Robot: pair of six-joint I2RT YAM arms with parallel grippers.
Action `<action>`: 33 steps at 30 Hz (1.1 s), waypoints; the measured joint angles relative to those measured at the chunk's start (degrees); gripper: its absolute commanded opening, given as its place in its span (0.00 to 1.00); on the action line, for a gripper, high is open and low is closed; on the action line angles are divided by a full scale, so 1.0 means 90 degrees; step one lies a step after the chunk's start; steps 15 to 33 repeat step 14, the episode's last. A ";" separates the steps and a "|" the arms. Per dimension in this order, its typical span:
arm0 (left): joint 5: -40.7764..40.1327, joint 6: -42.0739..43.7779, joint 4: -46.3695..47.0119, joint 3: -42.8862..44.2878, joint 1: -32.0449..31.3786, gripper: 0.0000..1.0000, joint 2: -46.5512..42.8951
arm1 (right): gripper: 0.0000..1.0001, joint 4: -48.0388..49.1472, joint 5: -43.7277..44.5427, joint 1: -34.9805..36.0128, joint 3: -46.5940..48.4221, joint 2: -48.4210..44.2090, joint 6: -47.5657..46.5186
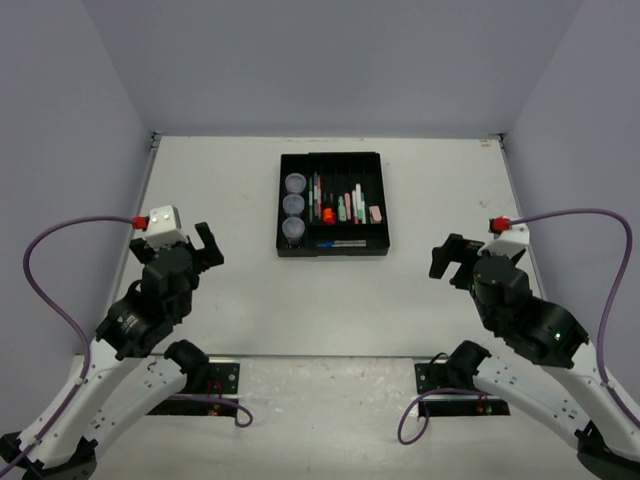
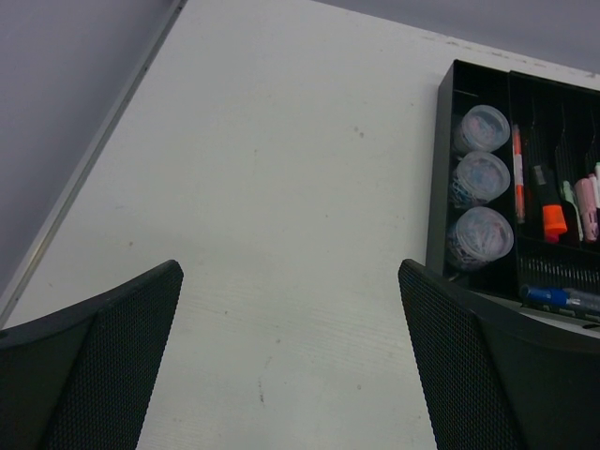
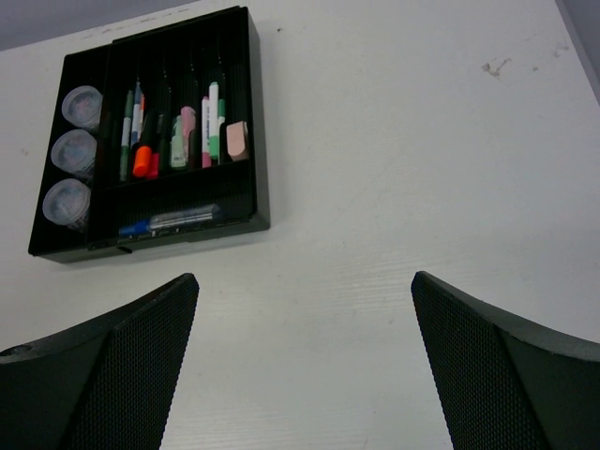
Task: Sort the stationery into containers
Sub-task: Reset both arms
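The black tray [image 1: 285,205] sits at the table's far middle. Its left slot holds three grey-lilac pots [image 1: 293,207]. Its narrow slots hold pens and markers [image 1: 340,207], one orange-tipped [image 1: 328,214], and a pink eraser [image 1: 375,213] at the right. A blue pen [image 3: 169,221] lies in the front slot. The tray also shows in the left wrist view [image 2: 437,187] and the right wrist view [image 3: 258,141]. My left gripper [image 1: 205,243] is open and empty, left of the tray. My right gripper [image 1: 448,258] is open and empty, right of the tray.
Grey walls enclose the white table on the left, right and back. A metal strip [image 2: 84,169] runs along the table's left edge. Purple cables [image 1: 55,290] loop beside both arms near the front.
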 measured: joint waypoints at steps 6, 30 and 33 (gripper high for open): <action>0.0000 0.0017 0.0002 0.0000 0.0002 1.00 -0.0004 | 0.99 0.0083 -0.0002 0.0000 -0.0004 -0.0068 0.0000; -0.0012 0.0041 0.0000 -0.0002 0.0002 1.00 -0.0015 | 0.99 0.0130 -0.0004 0.0000 -0.0007 -0.0068 0.0002; -0.0012 0.0041 0.0000 -0.0002 0.0002 1.00 -0.0015 | 0.99 0.0130 -0.0004 0.0000 -0.0007 -0.0068 0.0002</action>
